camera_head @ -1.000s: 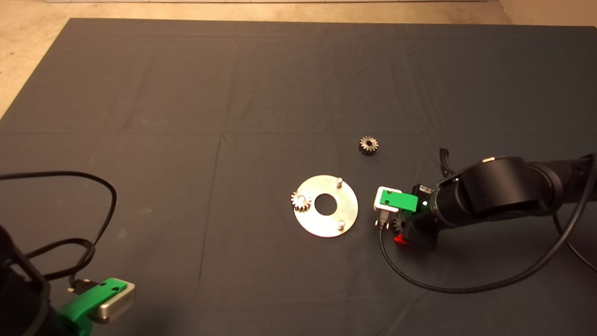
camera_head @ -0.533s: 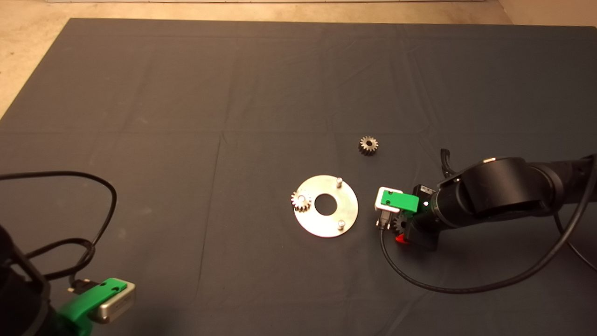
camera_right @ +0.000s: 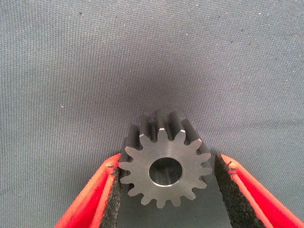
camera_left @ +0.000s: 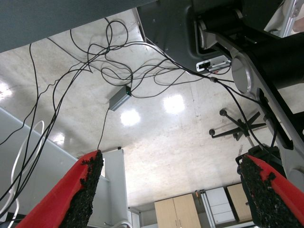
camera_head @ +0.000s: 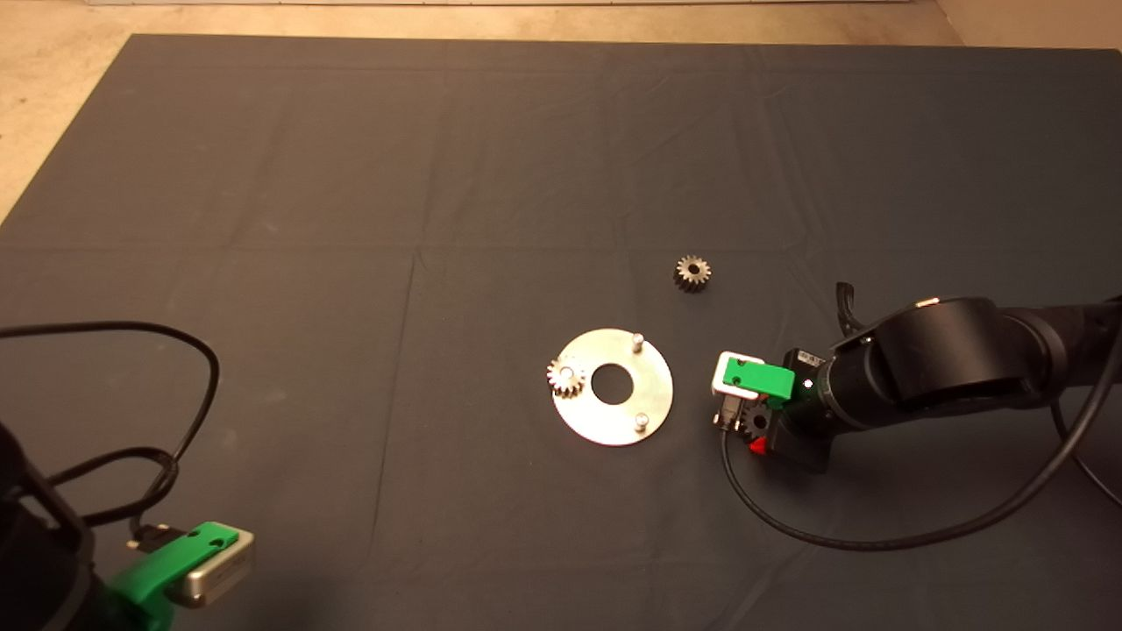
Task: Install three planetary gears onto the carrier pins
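Head view, left edge: the left gripper [camera_head: 188, 561] sits parked at the lower left corner of the dark mat [camera_head: 351, 175], a black cable [camera_head: 175, 386] looping beside it; a strip of pale floor [camera_head: 53, 96] borders the mat
Left wrist view: the left gripper's two red fingers [camera_left: 71, 194] with black pads stand wide apart, nothing between them; past them show a shiny floor, tangled black cables [camera_left: 118, 66], a chair base [camera_left: 240, 128] and wooden cabinets [camera_left: 185, 209]; no writing can be read
Carrier disc: the shiny round disc [camera_head: 614, 421] lies flat near the mat's middle, its large centre hole clear
First gear: one planetary gear [camera_head: 566, 378] is seated on the pin at the disc's left rim, teeth overhanging the edge
Bare pins: two carrier pins stand upright and uncovered; the far pin [camera_head: 638, 339] and the near pin [camera_head: 642, 421]
Loose gear: a second gear [camera_head: 692, 272] lies flat on the mat, beyond the disc and to its right, well apart from both grippers
Right gripper: the right gripper [camera_head: 752, 429] is low over the mat just right of the disc, its black arm [camera_head: 947, 364] coming in from the right edge; a small white label on the wrist is too small to read
Right wrist view: the right gripper [camera_right: 166, 185] has the third gear [camera_right: 165, 161] between its black pads [camera_right: 114, 190]; the pads meet the gear's teeth on both sides, so the claw is clamped on it; the gear's flat face and round bore face the camera; no marking shows on the gear
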Available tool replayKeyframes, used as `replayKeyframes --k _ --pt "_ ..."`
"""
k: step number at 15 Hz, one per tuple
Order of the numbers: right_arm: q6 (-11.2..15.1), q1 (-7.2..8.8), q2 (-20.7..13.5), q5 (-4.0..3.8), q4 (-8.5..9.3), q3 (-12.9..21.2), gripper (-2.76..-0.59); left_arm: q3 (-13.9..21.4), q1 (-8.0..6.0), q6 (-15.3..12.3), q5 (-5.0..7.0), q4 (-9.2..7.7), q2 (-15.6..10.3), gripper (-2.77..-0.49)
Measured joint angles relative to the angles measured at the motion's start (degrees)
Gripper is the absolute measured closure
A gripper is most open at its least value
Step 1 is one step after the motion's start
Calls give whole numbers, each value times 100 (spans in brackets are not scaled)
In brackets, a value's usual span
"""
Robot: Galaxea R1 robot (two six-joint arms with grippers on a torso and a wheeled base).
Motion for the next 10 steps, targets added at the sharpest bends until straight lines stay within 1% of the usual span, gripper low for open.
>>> replayKeyframes --k 2,3,4,6,8,10 --pt "5 0 -13 5 0 0 -136 2 0 0 0 0 0 -204" --pt "15 -2 -13 5 2 0 -128 2 0 0 0 0 0 -204" --pt "22 -2 -15 5 2 0 -125 2 0 0 0 0 0 -204" --pt "27 -2 -15 5 2 2 -125 2 0 0 0 0 0 -204" --pt "54 -16 -15 0 5 2 -113 2 0 0 0 0 -2 -204" --pt "66 -20 -15 2 4 2 -113 2 0 0 0 0 0 -204"
